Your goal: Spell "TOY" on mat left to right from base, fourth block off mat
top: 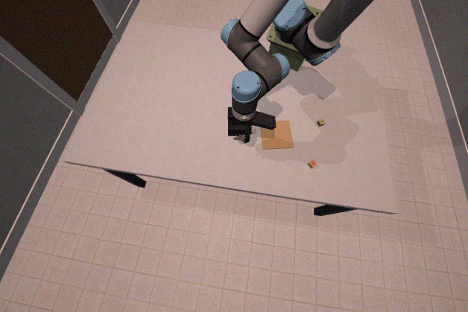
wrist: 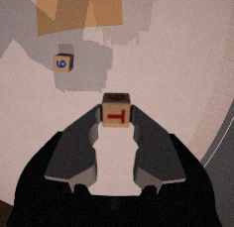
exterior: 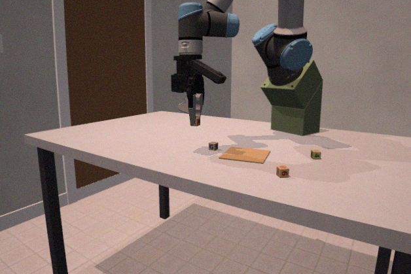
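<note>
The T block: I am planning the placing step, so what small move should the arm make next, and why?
Probably carry it sideways over the mat. The gripper is shut on the T block and holds it above the table, beside the mat rather than over it. No block lies on the mat, and the blue-lettered block sits just off its edge, so the carry should stay high enough to pass over it.
</note>
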You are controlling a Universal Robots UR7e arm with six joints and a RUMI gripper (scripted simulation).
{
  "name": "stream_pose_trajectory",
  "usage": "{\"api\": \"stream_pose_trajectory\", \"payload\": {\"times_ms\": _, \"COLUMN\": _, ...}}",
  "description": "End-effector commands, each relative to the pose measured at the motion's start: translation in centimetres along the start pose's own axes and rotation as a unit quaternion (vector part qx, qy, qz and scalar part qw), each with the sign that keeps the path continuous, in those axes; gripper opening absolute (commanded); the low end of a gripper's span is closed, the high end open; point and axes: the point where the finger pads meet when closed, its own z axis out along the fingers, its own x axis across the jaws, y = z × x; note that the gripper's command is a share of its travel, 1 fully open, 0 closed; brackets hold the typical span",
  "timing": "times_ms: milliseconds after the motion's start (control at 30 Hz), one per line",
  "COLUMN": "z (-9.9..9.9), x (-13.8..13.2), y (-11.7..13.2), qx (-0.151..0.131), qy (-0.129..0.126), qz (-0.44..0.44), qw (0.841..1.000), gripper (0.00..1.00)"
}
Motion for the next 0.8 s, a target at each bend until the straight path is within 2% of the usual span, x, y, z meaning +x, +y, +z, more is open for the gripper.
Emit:
{"api": "stream_pose_trajectory", "payload": {"times_ms": 0, "z": -0.2, "x": 0.0, "y": 0.0, "qx": 0.000, "qy": 0.000, "qz": 0.000, "qw": 1.000, "gripper": 0.05}}
{"api": "stream_pose_trajectory", "payload": {"times_ms": 467, "z": -0.1, "x": -0.1, "y": -0.7, "qx": 0.001, "qy": -0.001, "qz": 0.002, "qw": 1.000, "gripper": 0.05}}
{"api": "stream_pose_trajectory", "payload": {"times_ms": 600, "z": 0.2, "x": -0.4, "y": -2.6, "qx": 0.003, "qy": -0.004, "qz": 0.007, "qw": 1.000, "gripper": 0.05}}
{"api": "stream_pose_trajectory", "payload": {"times_ms": 767, "z": 0.6, "x": -1.3, "y": -6.6, "qx": 0.005, "qy": -0.008, "qz": 0.020, "qw": 1.000, "gripper": 0.05}}
